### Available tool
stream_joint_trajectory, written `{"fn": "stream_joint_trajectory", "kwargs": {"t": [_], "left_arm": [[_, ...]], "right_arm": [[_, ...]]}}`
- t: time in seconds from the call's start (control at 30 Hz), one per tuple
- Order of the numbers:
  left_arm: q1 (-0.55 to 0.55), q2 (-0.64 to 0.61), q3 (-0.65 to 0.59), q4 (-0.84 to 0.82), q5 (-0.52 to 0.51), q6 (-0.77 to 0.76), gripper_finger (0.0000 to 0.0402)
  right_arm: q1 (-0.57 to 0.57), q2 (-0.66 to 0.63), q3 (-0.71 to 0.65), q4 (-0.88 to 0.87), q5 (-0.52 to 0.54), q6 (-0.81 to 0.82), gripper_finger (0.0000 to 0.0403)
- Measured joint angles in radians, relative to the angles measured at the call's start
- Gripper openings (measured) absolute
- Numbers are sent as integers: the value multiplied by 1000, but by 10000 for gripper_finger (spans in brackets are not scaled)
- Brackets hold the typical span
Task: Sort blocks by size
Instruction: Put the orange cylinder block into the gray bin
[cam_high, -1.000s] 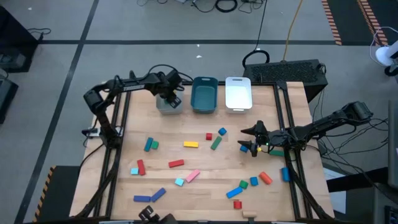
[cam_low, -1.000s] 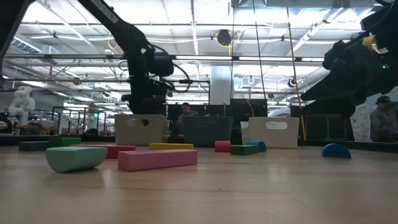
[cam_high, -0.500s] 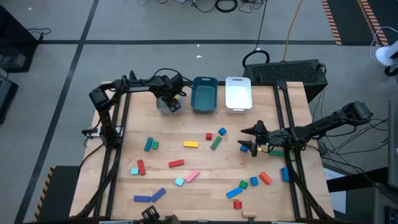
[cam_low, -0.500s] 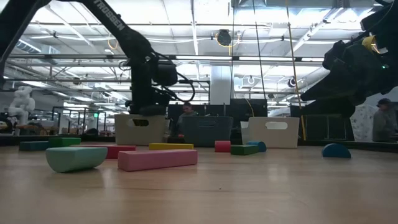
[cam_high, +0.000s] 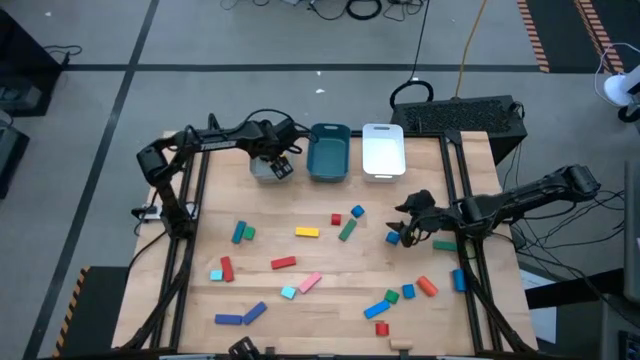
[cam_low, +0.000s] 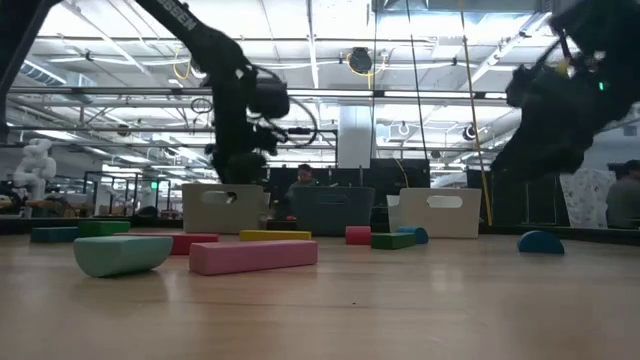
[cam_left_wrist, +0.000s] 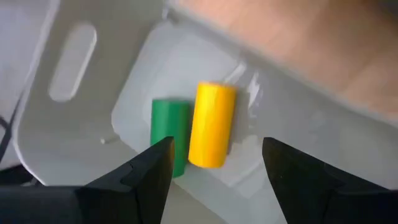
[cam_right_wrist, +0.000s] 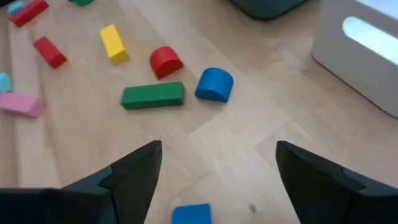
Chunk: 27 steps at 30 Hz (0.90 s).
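My left gripper (cam_high: 279, 163) hangs over the grey tray (cam_high: 262, 172) at the far left of the tray row. Through the left wrist camera its fingers (cam_left_wrist: 146, 177) stand apart with nothing between them. Below them, on the tray floor (cam_left_wrist: 186, 68), a green cylinder (cam_left_wrist: 169, 134) and a yellow cylinder (cam_left_wrist: 212, 124) lie side by side, touching.

Next along the far edge I see the teal tray (cam_high: 329, 153), then the white tray (cam_high: 383, 150); I can't tell from above what either holds.

The rest of the blocks are scattered over the table (cam_high: 300, 205). On the left: a blue and a green piece (cam_high: 241, 232) close together, nearer me a red bar (cam_high: 227, 267) beside a cyan cube (cam_high: 215, 273), and two blue bars (cam_high: 241, 316) by the near edge. In the middle: a yellow bar (cam_high: 307, 232), a red bar (cam_high: 284, 263), a pink bar (cam_high: 309, 283) close to a cyan piece (cam_high: 289, 292). Further right: a small red block (cam_high: 336, 219), a blue half-round (cam_high: 358, 211), a green bar (cam_high: 347, 231).

My right gripper (cam_high: 403, 228) hovers above the right side of the table, just over a blue block (cam_high: 393, 238). In the right wrist camera its fingers (cam_right_wrist: 134, 171) are spread wide and empty, with that blue block (cam_right_wrist: 191, 214) on the wood between them. Near the right edge sit more blue, green, red and orange pieces (cam_high: 403, 295).
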<state>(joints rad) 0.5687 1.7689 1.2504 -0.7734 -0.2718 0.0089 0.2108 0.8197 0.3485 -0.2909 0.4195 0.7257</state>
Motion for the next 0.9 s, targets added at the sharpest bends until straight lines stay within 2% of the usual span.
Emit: {"fn": "stream_joint_trajectory", "kwargs": {"t": [0.17, 0.27, 0.4, 0.57, 0.9], "left_arm": [[-49, -90, 8, -3, -3, -1, 246], [-97, -151, 1, 10, -3, -1, 246], [-176, -216, -35, 100, -3, -3, 247], [-285, -253, -86, 274, 34, 1, 247], [-462, -201, -96, 438, 94, 47, 247]], "right_arm": [[0, 9, 119, -218, -105, 93, 299], [6, 28, 134, -323, -202, 175, 299], [54, 72, 134, -420, -280, 298, 299], [148, 126, 133, -410, -353, 394, 299], [296, 202, 133, -380, -401, 568, 299]]}}
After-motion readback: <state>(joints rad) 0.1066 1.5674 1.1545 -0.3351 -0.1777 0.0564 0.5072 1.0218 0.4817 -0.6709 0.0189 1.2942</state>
